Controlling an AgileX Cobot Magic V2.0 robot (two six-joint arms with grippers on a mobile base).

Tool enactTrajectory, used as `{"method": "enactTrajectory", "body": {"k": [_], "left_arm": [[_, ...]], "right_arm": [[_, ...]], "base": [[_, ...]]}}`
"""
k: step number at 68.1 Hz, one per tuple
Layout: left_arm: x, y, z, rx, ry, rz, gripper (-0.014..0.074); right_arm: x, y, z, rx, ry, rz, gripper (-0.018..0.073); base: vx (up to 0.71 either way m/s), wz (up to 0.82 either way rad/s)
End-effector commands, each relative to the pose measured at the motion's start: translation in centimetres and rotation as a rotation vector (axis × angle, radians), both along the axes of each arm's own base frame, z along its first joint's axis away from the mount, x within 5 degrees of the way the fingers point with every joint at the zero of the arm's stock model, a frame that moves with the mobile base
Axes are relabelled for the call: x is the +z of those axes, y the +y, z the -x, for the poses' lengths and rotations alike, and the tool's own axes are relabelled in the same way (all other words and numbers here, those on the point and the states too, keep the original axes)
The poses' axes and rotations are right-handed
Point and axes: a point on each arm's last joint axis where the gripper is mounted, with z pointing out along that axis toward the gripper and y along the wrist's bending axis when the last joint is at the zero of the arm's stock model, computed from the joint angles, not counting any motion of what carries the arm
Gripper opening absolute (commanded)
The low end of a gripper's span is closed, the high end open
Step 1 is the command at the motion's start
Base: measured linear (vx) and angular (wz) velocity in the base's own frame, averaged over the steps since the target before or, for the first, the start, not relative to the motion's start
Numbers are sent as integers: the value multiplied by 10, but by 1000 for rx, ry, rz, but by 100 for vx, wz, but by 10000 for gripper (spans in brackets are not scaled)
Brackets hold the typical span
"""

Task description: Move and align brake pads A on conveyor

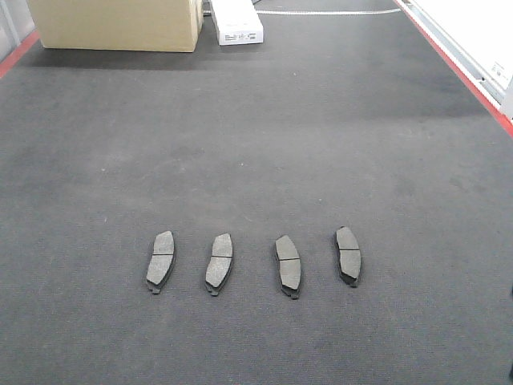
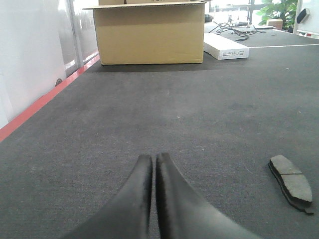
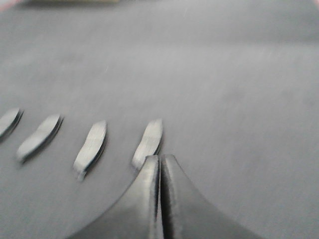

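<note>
Lying just beyond the closed right hand point(image 3: 159, 158): brake pads point(image 3: 148, 142).

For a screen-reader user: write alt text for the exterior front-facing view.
Four dark grey brake pads lie in a side-by-side row on a dark grey carpet-like conveyor, each lengthwise toward the far end. A cardboard box and a white box sit at the far end; no end effector is visible.

Four brake pads point(image 1: 252, 263) (grooved) rowed on conveyor point(image 1: 321, 120)
</note>
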Motion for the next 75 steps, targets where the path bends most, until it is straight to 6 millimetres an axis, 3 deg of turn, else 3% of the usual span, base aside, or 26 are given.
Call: {"method": "enactTrajectory", "body": {"k": [1,9,15,31,44,75], "left_arm": [[11,0,1,1,-97,-8,-6],[11,0,1,1,-97,-8,-6],[11,0,1,1,-97,-8,-6],[11,0,1,1,-97,-8,-6],[11,0,1,1,-97,-8,-6],[11,0,1,1,-97,-8,-6]], "right_arm": [[15,-3,-1,-29,-198,4,-6],[-6,-10,3,-124,-303,-39,-6],[-32,-15,9,-185,-327,-76,-6],[-86,-16,23,-201,-353,-67,-6],[-88,-16,25,-191,-350,4,-6],[-88,-16,25,-192,-349,-9,-6]], "base": [[0,0],[0,0],[0,0],[0,0],[0,0],[0,0]]}}
